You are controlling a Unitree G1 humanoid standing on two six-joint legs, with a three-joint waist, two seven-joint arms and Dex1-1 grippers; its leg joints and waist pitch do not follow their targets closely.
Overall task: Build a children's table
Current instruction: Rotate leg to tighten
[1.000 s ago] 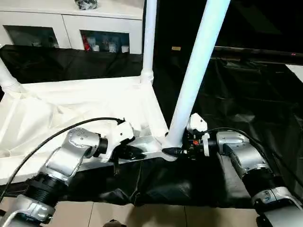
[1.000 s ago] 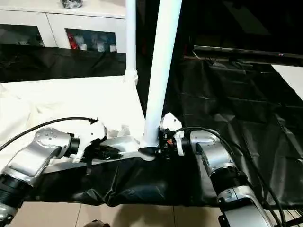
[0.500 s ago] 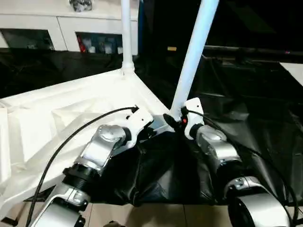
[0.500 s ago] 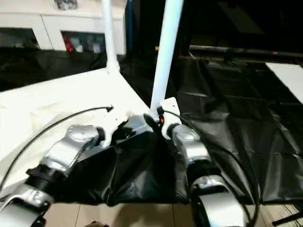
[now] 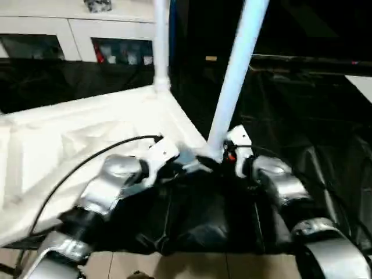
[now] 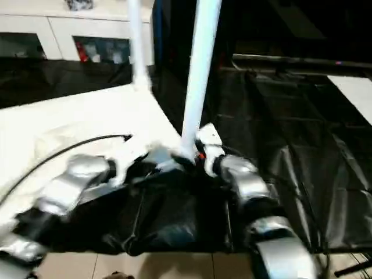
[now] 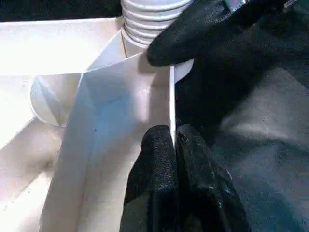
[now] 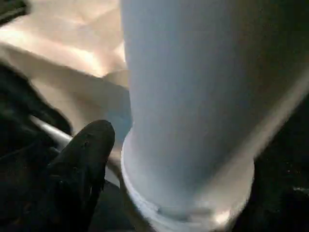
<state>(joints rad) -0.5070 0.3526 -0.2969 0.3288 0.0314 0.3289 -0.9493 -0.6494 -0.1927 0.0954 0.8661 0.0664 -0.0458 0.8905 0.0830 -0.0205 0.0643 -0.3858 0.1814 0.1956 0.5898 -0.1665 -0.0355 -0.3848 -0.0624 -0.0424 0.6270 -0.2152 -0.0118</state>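
Note:
The children's table top (image 5: 87,128) lies upside down on the black cover, all white. Two white legs stand up from its sockets: a far one (image 5: 161,40) and a near one (image 5: 232,87). My left gripper (image 7: 174,133) is shut on the top's thin rim (image 7: 172,96), just short of the near corner and the near leg's ribbed collar (image 7: 149,19). My right gripper (image 5: 220,161) is at the base of the near leg (image 8: 193,87). It is open and straddles the leg. One black finger (image 8: 82,159) stands a little off the leg's side.
A white cabinet (image 5: 87,35) with glass doors runs along the back. The black cover (image 5: 302,116) spreads to the right and hangs over the front edge, with pale floor (image 5: 192,264) below. A black cable (image 5: 87,163) arcs over my left forearm.
The table top has swung and shifted with its legs and my grippers. Both grippers stay at the near corner. The left keeps its pinch on the rim and the near leg stays upright.

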